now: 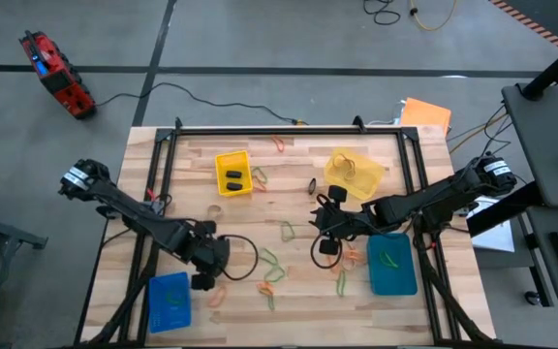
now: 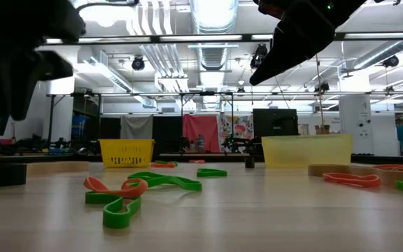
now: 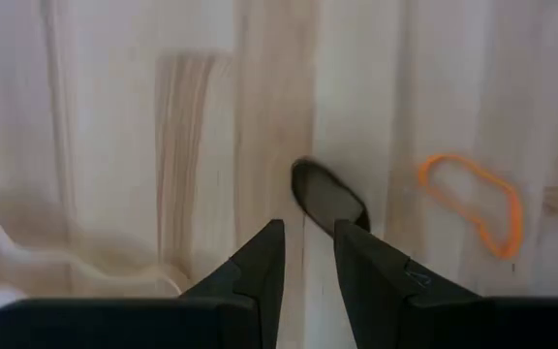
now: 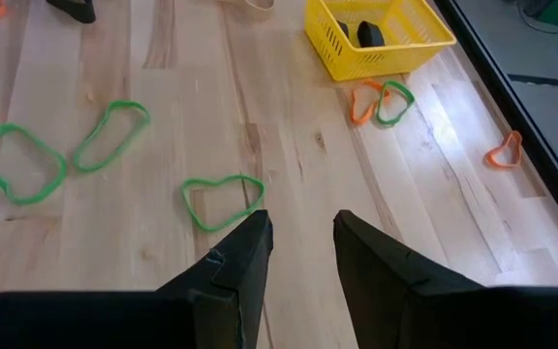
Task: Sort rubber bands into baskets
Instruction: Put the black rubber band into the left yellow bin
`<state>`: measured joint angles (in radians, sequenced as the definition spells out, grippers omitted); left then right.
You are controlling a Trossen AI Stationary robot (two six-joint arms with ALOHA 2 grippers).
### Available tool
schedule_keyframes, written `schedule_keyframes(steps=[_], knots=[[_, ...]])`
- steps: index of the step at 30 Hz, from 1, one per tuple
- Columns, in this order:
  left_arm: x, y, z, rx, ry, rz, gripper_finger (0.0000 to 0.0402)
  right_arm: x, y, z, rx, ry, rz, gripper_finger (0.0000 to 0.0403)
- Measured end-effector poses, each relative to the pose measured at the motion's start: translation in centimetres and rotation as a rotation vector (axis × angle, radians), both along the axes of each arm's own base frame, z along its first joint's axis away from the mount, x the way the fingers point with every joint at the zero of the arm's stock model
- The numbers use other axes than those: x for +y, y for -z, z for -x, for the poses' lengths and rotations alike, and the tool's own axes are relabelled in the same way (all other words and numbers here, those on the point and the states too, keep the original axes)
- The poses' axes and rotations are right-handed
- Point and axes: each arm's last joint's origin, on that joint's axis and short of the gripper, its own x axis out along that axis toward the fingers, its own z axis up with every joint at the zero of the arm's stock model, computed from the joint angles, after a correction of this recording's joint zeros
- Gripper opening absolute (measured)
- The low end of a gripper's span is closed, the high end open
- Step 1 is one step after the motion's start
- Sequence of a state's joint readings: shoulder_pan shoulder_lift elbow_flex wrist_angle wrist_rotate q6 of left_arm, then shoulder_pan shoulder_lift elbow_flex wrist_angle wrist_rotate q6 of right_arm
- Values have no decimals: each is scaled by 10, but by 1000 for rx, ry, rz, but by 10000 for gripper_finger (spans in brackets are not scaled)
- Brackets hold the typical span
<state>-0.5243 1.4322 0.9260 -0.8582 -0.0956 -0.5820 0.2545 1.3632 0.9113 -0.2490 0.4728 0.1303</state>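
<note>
Left tool (image 3: 308,254) is above a black rubber band (image 3: 329,197); right tool (image 4: 298,242) hovers apart, empty. Baskets hold few bands; most still litter the surface (image 1: 260,218).

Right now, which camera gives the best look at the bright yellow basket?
The right wrist view: the bright yellow basket fills a corner, its mesh and black contents clear. The high view shows it small, the low view only side-on; the left wrist view misses it.

Red-and-black device (image 1: 56,74) on the grey floor, flat orange sheet (image 1: 425,113) beside the wooden table (image 1: 289,184).
</note>
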Motion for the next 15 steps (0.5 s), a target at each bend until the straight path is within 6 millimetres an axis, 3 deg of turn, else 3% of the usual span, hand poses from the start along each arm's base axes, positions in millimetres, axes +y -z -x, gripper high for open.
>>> schedule_keyframes(steps=[7,15], knots=[[1,17,2,-25,-87,37,78,0,0,0,0,1,0,112],[0,20,-1,-65,-109,67,110,0,0,0,0,1,-1,112]])
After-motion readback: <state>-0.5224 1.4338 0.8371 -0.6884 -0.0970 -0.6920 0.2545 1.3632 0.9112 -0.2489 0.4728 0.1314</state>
